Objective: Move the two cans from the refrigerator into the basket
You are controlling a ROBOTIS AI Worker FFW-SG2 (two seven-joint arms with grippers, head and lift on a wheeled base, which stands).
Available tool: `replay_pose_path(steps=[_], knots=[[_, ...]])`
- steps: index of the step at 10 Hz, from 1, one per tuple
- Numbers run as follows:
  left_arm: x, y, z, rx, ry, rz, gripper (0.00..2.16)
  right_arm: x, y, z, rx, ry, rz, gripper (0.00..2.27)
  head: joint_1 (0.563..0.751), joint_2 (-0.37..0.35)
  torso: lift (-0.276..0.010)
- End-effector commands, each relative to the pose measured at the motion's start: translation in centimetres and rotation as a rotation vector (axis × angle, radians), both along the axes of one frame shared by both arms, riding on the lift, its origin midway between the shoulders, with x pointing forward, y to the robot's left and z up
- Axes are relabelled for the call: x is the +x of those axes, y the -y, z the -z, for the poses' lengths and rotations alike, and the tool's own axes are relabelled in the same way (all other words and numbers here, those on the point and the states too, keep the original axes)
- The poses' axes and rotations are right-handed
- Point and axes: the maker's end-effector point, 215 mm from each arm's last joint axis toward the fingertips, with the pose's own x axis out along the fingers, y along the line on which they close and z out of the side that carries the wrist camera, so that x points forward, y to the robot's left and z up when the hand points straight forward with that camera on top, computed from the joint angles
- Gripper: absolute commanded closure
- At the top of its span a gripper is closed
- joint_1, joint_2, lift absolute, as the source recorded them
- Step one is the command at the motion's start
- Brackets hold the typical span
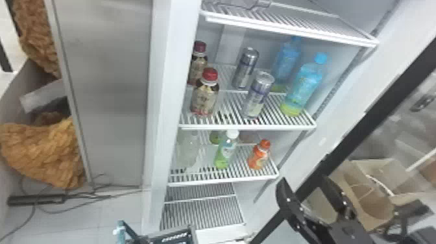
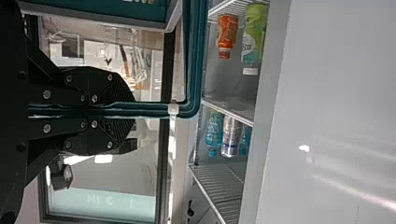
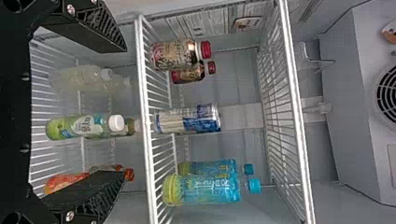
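Observation:
Two silver-blue cans, the front can (image 1: pixel 258 95) and the rear can (image 1: pixel 246 68), stand upright on the refrigerator's middle shelf (image 1: pixel 246 126). My right gripper (image 1: pixel 304 182) is open, below and to the right of them, outside the shelves. In the right wrist view, my right gripper (image 3: pixel 124 111) has nothing between its fingers; the front can (image 3: pixel 187 120) lies beyond the gap and largely covers the other. The basket (image 1: pixel 172 236) is at the head view's bottom edge. In the left wrist view, my left gripper (image 2: pixel 133 110) is shut on the dark green handle (image 2: pixel 194 56) of the basket (image 2: pixel 100 14).
Brown bottles with red caps (image 1: pixel 205 94) stand left of the cans, blue bottles (image 1: pixel 301 87) right. The lower shelf (image 1: pixel 224 181) holds a green bottle (image 1: pixel 226 151) and an orange bottle (image 1: pixel 259 155). The refrigerator's side wall (image 1: pixel 168 97) borders the shelves on the left.

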Motion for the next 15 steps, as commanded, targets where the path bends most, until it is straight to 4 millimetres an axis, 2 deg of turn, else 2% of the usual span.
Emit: replay_pose_path(steps=[1,4,6,8,10,15], knots=[[0.1,0.0,-0.1,0.000,0.002,-0.001,1.19,1.3,0.1,-0.5,-0.024,0.020,0.000,0.11,0.695,-0.350,-0.031],[0.6,-0.1,-0.4,0.001,0.014,-0.005,1.19,3.9,0.9,0.0,-0.013,0.052,0.019,0.11,0.695,-0.350,-0.031],[1.8,0.2,-1.3,-0.001,0.046,-0.005,1.19,5.5,1.6,0.4,-0.015,0.067,0.033,0.11,0.695,-0.350,-0.031],[2.0,0.1,-1.4,-0.002,0.048,-0.012,1.19,7.4,2.2,1.9,0.003,0.053,0.043,0.11,0.695,-0.350,-0.031],[2.0,0.1,-1.4,-0.003,0.048,-0.013,1.19,9.7,2.9,2.5,0.012,0.057,0.055,0.11,0.695,-0.350,-0.031],[1.9,0.2,-1.4,-0.004,0.047,-0.009,1.19,14.2,3.8,1.3,0.008,0.089,0.057,0.10,0.695,-0.350,-0.031]])
